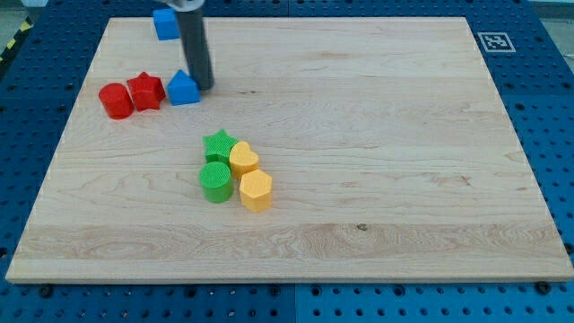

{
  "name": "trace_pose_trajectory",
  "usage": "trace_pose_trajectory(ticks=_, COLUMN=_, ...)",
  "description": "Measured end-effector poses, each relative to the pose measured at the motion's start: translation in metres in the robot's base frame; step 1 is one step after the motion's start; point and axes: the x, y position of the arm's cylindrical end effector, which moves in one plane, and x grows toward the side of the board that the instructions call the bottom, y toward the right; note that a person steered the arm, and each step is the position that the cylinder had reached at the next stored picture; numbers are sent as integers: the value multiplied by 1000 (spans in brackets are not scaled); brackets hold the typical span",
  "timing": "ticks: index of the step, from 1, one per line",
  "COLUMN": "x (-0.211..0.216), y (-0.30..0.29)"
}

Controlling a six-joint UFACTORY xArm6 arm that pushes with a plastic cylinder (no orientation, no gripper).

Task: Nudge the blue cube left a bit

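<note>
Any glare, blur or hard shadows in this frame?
Camera view: even light, no glare on the board; blocks sharp; only a soft shadow by my tip, right of the blue block; rod top cropped, partly hiding the blue cube.

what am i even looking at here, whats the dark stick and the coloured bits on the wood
This is a single camera picture looking down at a slant on a wooden board lying on a blue perforated table. The dark stick is the end of a robot arm. It has no hand, so it holds nothing; my tip only slides along the board and pushes blocks.

The tip sits just to the right of a blue pointed block, which lines up with a red star and a red cylinder. The blue cube lies at the view's top, left of the rod. Mid-board cluster: a green star, green cylinder, yellow heart, yellow hexagon.
</note>
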Motion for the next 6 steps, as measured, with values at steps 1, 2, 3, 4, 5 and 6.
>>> trace_pose_trajectory(ticks=1, x=-22, y=-13)
trace_pose_trajectory(ticks=2, x=-66, y=-6)
trace_pose_trajectory(ticks=3, x=-108, y=3)
trace_pose_trajectory(ticks=4, x=-153, y=-5)
trace_pose_trajectory(ticks=5, x=-154, y=-14)
trace_pose_trajectory(ticks=6, x=-153, y=-50)
